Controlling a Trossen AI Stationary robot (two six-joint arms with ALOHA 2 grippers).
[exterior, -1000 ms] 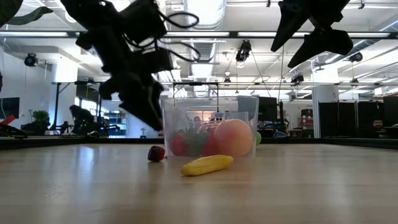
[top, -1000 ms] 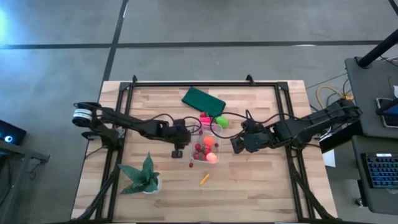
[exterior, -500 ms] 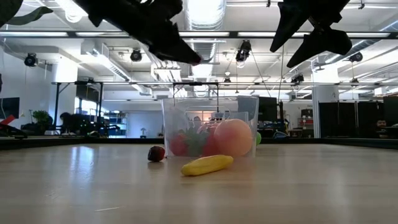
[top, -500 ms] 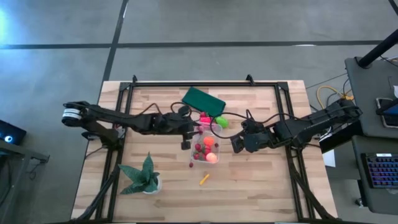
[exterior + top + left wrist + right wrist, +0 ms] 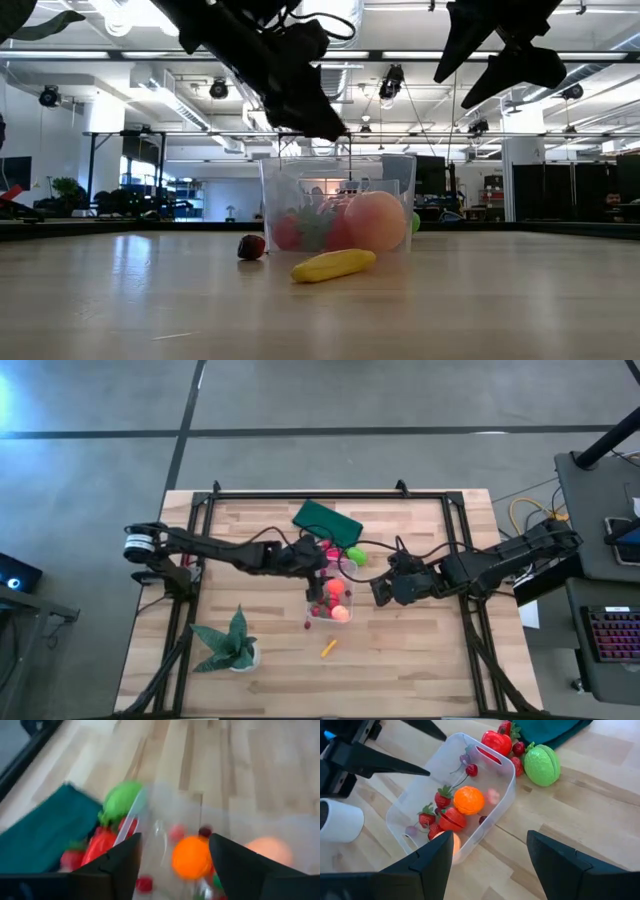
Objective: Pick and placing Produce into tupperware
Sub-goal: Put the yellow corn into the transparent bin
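My left tool (image 5: pixel 316 563) hangs over the far end of the tub (image 5: pixel 506 767), jaws parted and holding nothing; through them in the left wrist view I see the orange ball (image 5: pixel 192 856) lying inside the tub. My right tool (image 5: pixel 383 592) waits just beside the tub on its right, also spread and empty.

The tub sits mid-worktop (image 5: pixel 420 660), long axis running front to back. It already holds berries (image 5: pixel 441 799), the orange ball and a peach-coloured piece (image 5: pixel 449 841).

What is left lies two ways. The green round piece (image 5: pixel 355 556), a pink piece (image 5: pixel 328 548) and a red piece (image 5: pixel 496 742) cluster at the tub's far end, against the green mat (image 5: pixel 326 520). That cluster is just beyond my left tool, so I judge the left arm is nearer. The yellow stick (image 5: pixel 328 648) lies on the near side, apart from the tub, lying slantwise. In the low view a dark berry (image 5: pixel 251 246) sits outside the tub's left wall.
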